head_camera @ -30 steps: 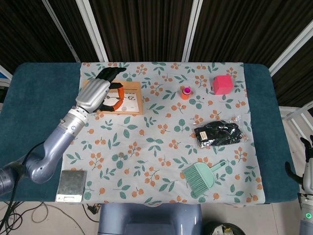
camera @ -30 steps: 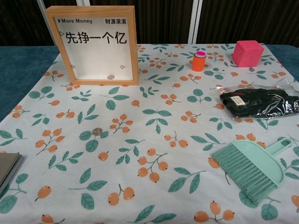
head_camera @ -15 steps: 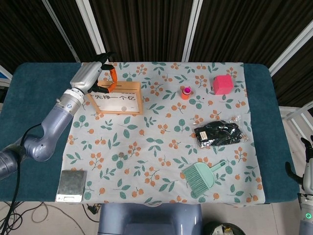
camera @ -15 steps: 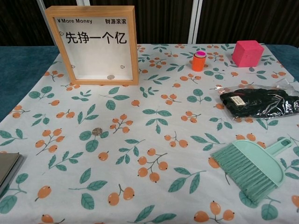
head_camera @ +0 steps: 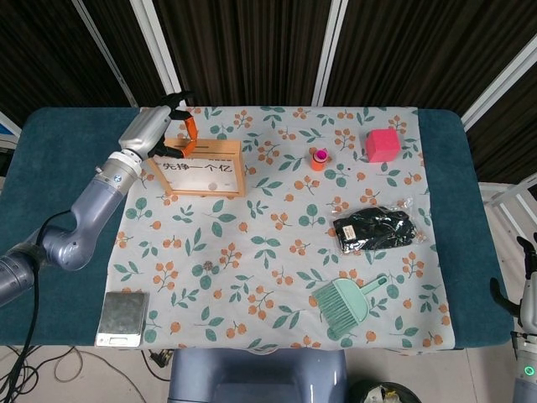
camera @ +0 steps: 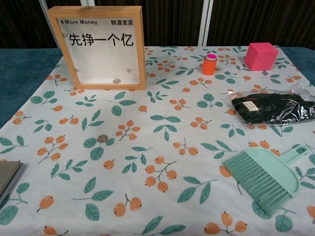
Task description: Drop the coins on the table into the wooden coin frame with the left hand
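The wooden coin frame [head_camera: 201, 168] [camera: 102, 46] stands upright at the back left of the floral cloth, with black Chinese lettering on its pane. One coin [camera: 116, 81] lies inside it at the bottom. Another coin [head_camera: 207, 268] [camera: 102, 139] lies loose on the cloth in front of the frame. My left hand [head_camera: 155, 128] hovers at the frame's top left corner, fingers apart, and I see nothing held in it. The chest view does not show it. My right hand [head_camera: 524, 290] hangs past the table's right edge, far from everything, fingers apart.
A pink cube [head_camera: 382, 144] and a small orange bottle [head_camera: 318, 159] stand at the back right. A black packaged item [head_camera: 374, 228] and a green hand brush [head_camera: 348, 302] lie on the right. A grey metal box [head_camera: 122, 317] sits at the front left corner.
My left hand has drawn back to the left, uncovering the frame. The coins and my right hand have not moved.
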